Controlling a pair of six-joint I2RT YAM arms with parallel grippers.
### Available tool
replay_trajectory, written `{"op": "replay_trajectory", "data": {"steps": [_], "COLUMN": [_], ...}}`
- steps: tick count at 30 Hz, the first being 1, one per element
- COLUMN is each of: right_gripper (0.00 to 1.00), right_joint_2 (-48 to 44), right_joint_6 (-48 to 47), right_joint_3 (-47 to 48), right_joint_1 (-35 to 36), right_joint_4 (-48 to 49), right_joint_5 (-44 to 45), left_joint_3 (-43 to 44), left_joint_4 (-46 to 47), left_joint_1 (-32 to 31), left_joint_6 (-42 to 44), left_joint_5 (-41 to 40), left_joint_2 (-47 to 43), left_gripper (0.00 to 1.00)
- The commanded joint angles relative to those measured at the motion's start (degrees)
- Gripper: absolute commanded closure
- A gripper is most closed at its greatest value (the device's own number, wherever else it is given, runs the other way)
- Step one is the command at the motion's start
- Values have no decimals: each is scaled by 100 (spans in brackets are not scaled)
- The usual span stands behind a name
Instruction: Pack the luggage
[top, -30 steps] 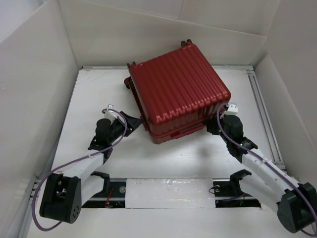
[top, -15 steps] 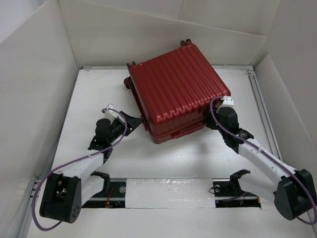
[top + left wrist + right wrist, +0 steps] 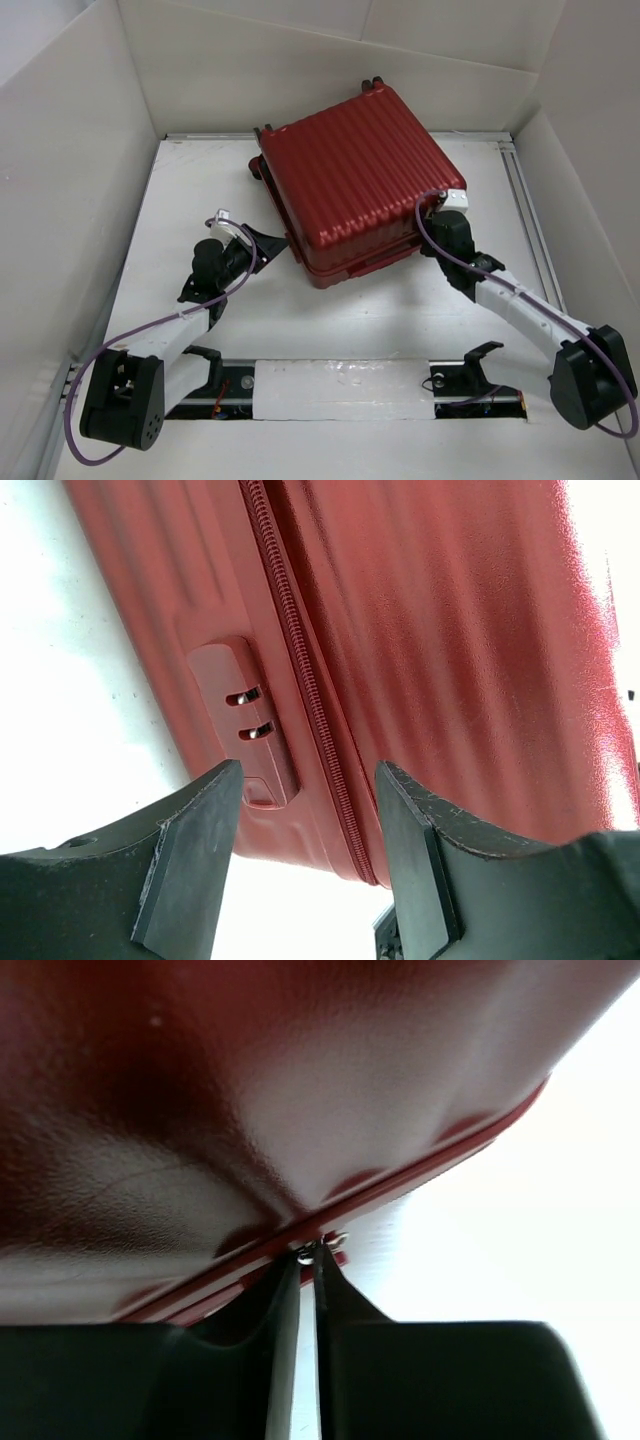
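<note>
On the white bench, mid-frame, the luggage is flanked: left gripper jaws released, right gripper jaws clenched on the zip pull.

A white worktop fills the middle of the top view, its surface faintly speckled. Plain white panels box it in on three sides: a back wall across the upper frame with a slanting seam, a left wall sloping down the left edge, and a right wall on the right. A pale metal rail runs along the worktop's right edge. Along the bottom lies a dark track partly covered by a white strip. The light is bright and even, and shadows are soft. In the wrist views the worktop glares to near-blank white.
</note>
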Motion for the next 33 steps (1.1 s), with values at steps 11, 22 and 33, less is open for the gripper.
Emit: {"op": "replay_trajectory", "data": {"steps": [11,22,33], "right_gripper": [100,100,100], "right_joint_2": [503,487,-746], "right_joint_6": [-293,443,1104], "right_joint_3": [800,1477,836], "right_joint_1": [1069,3486,3549], "right_joint_4": [721,502,502], "right_joint_5": [1054,1063,-132], "left_joint_3": [-28,86,-230], "left_joint_4": [203,-782,97], "left_joint_1": [-21,-21,-21], "left_joint_6": [71,466,203], "left_joint_5": [-60,-720,-316], "left_joint_2": [-321,-1227,-323], "left_gripper": [50,50,51]}}
